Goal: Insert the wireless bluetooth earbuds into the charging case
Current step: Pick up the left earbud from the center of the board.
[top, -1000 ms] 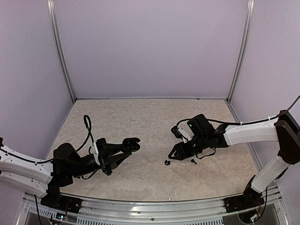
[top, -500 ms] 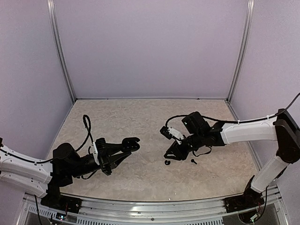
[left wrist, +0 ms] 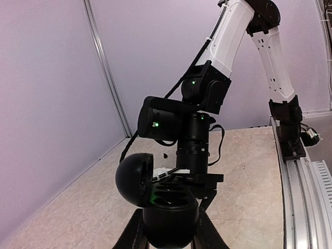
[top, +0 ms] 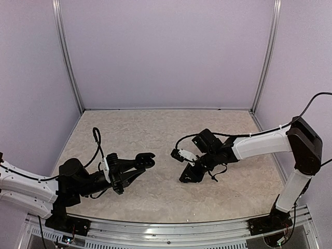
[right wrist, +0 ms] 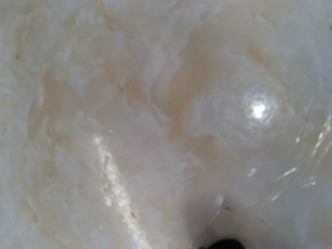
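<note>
My left gripper (top: 141, 163) is shut on the charging case (top: 146, 160) and holds it above the table. In the left wrist view the case (left wrist: 170, 220) sits between my fingers (left wrist: 129, 236), with its lid (left wrist: 134, 179) swung open to the left and dark wells showing. My right gripper (top: 188, 176) points down at the table, where one bud lay. That bud is hidden under it. The other bud (top: 213, 179) lies just to its right. The right wrist view shows only blurred table close up and a dark shape (right wrist: 220, 244) at the bottom edge.
The marbled table (top: 155, 129) is walled by lilac panels with metal posts at the back corners. A rail runs along the near edge (left wrist: 303, 171). My right arm's cable (top: 223, 170) loops beside its wrist.
My right gripper has moved left and down, from beside the two buds to directly over the left one. My left arm and the open case have not moved.
</note>
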You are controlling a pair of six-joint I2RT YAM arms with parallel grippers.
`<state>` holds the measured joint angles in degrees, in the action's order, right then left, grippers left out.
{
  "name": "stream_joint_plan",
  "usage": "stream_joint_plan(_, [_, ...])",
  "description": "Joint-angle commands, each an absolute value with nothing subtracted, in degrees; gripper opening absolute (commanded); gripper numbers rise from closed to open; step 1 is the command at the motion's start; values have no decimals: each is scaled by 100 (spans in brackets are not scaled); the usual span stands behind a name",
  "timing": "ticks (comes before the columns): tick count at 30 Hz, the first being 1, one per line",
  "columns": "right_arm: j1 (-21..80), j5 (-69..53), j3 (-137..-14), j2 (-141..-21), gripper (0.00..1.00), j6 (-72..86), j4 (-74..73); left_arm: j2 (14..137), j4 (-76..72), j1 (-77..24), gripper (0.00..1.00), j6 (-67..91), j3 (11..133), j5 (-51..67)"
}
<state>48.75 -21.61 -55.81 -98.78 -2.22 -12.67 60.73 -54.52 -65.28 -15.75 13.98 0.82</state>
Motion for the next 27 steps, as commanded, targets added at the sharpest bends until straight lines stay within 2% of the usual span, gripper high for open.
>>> stream_joint_plan(1, [4895,-2100,-5740,-10039,26,-332,-1458,6009,-5517,-6527,4,-1591,1468,59])
stream_joint_plan(16, [4892,-1639,-5779,-10347,23,-322,-1608,6078,-5563,-6528,4,-1625,1485,47])
stream_joint_plan(27, [4892,-1380,-5783,-10389,26,-386,-1713,6114,-5581,-6510,4,-1626,1510,69])
